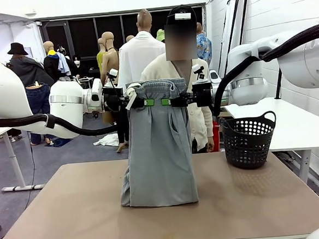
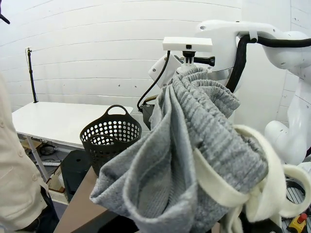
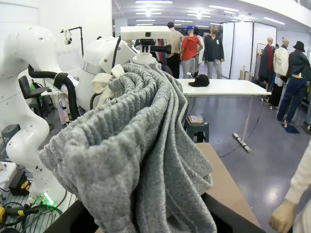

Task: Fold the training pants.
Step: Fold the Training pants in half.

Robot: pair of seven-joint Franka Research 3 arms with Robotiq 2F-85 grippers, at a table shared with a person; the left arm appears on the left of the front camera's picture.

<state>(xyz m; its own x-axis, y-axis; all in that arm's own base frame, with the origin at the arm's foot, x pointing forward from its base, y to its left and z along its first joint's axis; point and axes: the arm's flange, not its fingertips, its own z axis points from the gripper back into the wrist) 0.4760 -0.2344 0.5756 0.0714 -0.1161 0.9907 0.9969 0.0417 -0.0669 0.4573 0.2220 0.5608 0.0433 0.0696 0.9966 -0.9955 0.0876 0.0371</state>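
I have the training pants [image 1: 160, 147] strung up between my two claws, well above the middle of the worktop [image 1: 73, 213]: my left claw [image 1: 143, 102] is clamped tight on one end of the gathered waistband and my right claw [image 1: 172, 101] is clamped just as tight on the other end, so the band bunches between them and the grey legs hang straight down, their lower ends resting in a soft fold on the brown surface. A pale drawstring [image 1: 129, 97] dangles by my left claw. In my left wrist view the ribbed waistband [image 2: 209, 121] crowds the lens, with that cream cord looped across it, and my right arm rises white beyond the cloth; in my right wrist view the same grey knit [image 3: 141, 145] heaps up before me with my left arm behind it. Directly behind the hanging pants stands a person [image 1: 203, 122] in a cream cardigan, close to the far edge. A black perforated basket [image 1: 248, 139] with handles sits on the far right part of the worktop, apart from the pants. A white table [image 1: 280, 124] stands to the right, beyond it, beside a white panelled wall. The room behind is a large hall with a grey floor, dark windows and ceiling lights.
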